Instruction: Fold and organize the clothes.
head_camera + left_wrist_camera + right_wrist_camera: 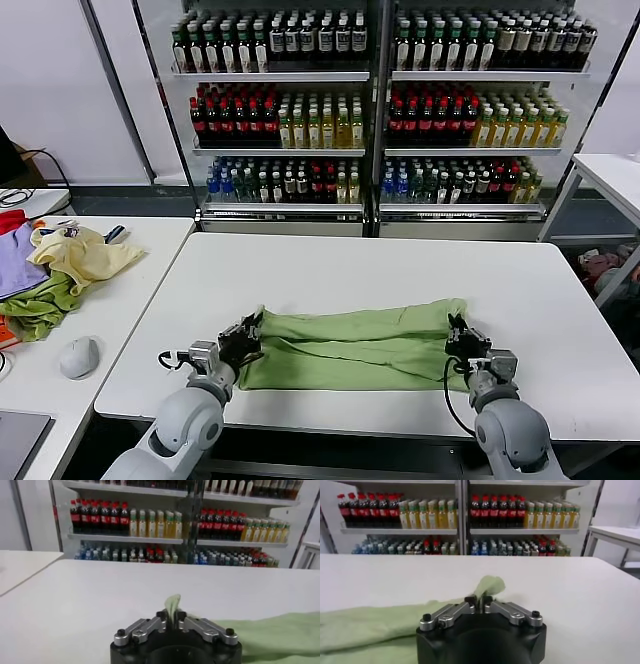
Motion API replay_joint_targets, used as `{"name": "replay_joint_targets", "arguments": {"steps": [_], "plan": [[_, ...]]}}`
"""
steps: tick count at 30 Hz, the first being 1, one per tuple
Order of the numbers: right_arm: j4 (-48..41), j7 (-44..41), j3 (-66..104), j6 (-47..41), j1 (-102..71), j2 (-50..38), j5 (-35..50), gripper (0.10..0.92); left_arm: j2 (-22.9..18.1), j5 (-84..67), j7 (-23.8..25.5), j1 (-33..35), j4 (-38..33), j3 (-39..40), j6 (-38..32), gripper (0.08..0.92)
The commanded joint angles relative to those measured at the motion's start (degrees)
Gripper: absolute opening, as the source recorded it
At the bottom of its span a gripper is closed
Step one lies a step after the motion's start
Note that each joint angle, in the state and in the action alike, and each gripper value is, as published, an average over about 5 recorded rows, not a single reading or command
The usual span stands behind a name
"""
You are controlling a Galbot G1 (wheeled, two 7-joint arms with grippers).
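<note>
The light green shirt lies as a wide folded band on the white table, near its front edge. Collar, buttons and patch are hidden. My left gripper is shut on the shirt's left end; in the left wrist view a tuft of green cloth sticks up between the fingers. My right gripper is shut on the shirt's right end; in the right wrist view cloth rises from between the fingers, and the rest of the shirt spreads to one side.
A second table on the left holds a pale yellow garment, purple and darker green garments and a grey mouse. Drink coolers full of bottles stand behind the table. Another white table is at far right.
</note>
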Motion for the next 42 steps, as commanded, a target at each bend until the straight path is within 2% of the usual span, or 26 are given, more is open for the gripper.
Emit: {"name": "replay_joint_targets", "arguments": {"steps": [1,9,14,18,21,30,35,42], "plan": [[3.35,-1.04,0.89,0.30,-3.83,0.38,-2.91,0.364,-3.78,8.01,-1.75,5.16,-3.30,-2.02,1.09,0.315],[4.19,-0.64,1.03,1.15,-5.14,0.99,-3.26,0.597,-10.92,13.35,-6.90,5.13,1.83,-1.37,2.03,0.548],[4.28,-0.48,1.00,1.27,-5.30,1.17,-3.22,0.743,-13.01,15.15,-9.23,4.91,3.99,-1.62,3.13,0.695],[4.20,-0.35,0.95,1.41,-5.37,1.40,-3.21,0.812,-13.83,15.70,-10.19,5.29,4.66,-1.89,3.63,0.792],[4.29,-0.32,0.90,1.44,-5.36,1.55,-3.19,0.821,-13.93,15.75,-10.14,5.74,4.59,-1.85,3.73,0.764],[4.76,-0.29,0.93,1.44,-5.33,1.75,-3.10,0.823,-11.95,11.75,-8.85,5.26,4.48,-4.05,3.68,0.520],[5.24,-0.23,0.95,1.45,-5.27,1.82,-2.95,0.823,-7.41,7.40,-7.52,3.97,4.36,-8.13,3.16,0.356],[6.06,-0.23,0.93,1.60,-5.37,1.90,-2.69,0.823,2.10,1.01,-5.73,1.83,3.28,-16.95,3.10,0.163]]}}
